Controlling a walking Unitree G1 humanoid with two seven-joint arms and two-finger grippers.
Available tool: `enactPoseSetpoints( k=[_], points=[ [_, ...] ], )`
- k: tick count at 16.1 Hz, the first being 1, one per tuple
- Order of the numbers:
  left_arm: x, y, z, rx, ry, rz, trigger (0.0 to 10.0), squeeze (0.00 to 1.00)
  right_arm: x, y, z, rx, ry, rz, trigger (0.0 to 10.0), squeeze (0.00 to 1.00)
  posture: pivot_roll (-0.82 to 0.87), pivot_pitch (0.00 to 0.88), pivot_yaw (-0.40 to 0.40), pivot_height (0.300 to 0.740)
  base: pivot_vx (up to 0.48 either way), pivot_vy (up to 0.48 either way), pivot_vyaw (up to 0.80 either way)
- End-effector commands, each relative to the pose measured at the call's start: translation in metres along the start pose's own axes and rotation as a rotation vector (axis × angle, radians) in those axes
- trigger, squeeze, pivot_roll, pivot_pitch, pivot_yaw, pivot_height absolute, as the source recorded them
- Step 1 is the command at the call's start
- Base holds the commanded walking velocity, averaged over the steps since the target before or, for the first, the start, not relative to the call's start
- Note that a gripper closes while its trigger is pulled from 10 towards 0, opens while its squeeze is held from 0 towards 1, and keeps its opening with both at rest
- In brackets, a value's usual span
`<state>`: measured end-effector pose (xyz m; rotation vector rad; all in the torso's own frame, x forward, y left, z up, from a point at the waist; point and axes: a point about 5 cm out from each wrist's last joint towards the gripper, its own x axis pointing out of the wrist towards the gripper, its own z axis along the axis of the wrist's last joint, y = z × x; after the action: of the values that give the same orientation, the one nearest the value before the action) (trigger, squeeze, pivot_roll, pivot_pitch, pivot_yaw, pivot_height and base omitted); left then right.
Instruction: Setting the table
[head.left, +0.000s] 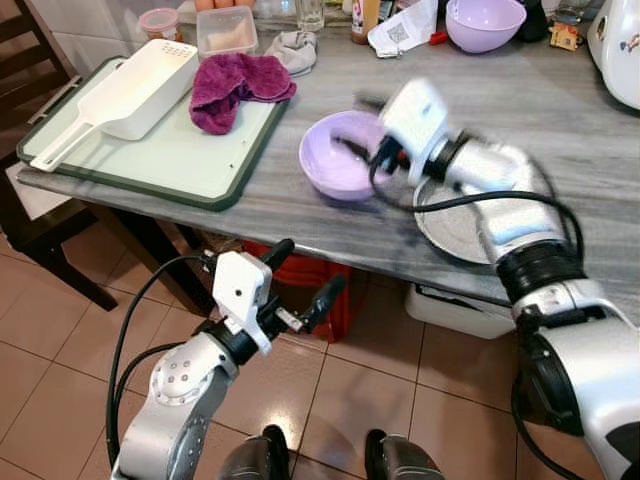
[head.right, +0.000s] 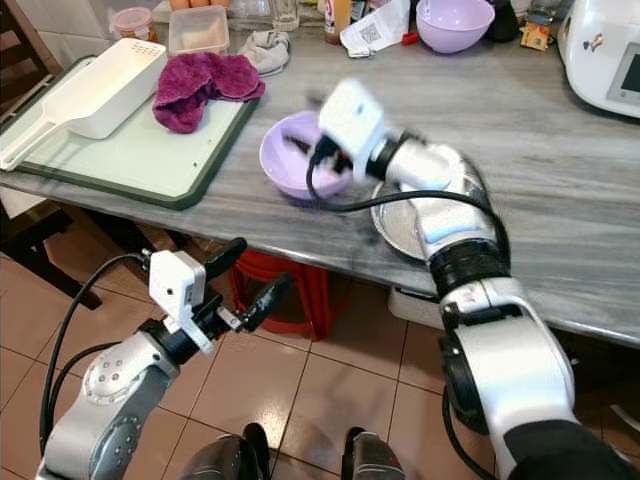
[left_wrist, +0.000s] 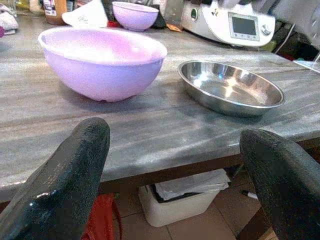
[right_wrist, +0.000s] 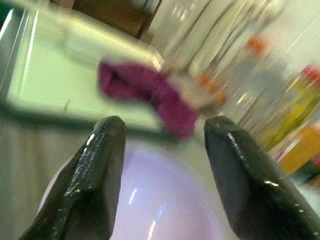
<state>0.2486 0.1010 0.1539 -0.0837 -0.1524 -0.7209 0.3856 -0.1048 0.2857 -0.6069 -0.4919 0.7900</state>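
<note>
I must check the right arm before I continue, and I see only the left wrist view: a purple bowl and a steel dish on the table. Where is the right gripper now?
Observer: The right gripper is above the near purple bowl, fingers open. Its image is blurred.
Operator: Is it holding the bowl?
Observer: No, nothing sits between its fingers; whether they touch the bowl I cannot tell.
Operator: What lies on the robot's left of the bowl?
Observer: A green-rimmed tray carrying a magenta cloth and a white scoop-shaped container.
Operator: And where is my left gripper?
Observer: The left gripper hangs open below the table edge, over the tiled floor.
</note>
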Motion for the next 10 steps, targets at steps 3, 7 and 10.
enactPoseSetpoints(
  k=[3,7,10],
  points=[
    [-0.001,0.002,-0.002,0.01,0.012,0.016,10.0,0.0,-0.015,0.001,0.002,0.018,-0.041,-0.105,10.0,1.0,-0.13,0.203,0.034,0.74,0.0,0.0,0.0],
    [-0.001,0.005,0.0,0.018,0.007,0.021,10.0,0.0,-0.056,0.011,-0.011,0.199,0.014,-0.447,10.0,1.0,-0.14,0.199,0.034,0.74,0.0,0.0,0.0],
    [-0.001,0.005,-0.001,0.018,0.006,0.02,10.0,0.0,-0.081,0.028,-0.02,0.276,0.093,-0.613,10.0,0.0,-0.15,0.196,0.035,0.74,0.0,0.0,0.0]
  ],
)
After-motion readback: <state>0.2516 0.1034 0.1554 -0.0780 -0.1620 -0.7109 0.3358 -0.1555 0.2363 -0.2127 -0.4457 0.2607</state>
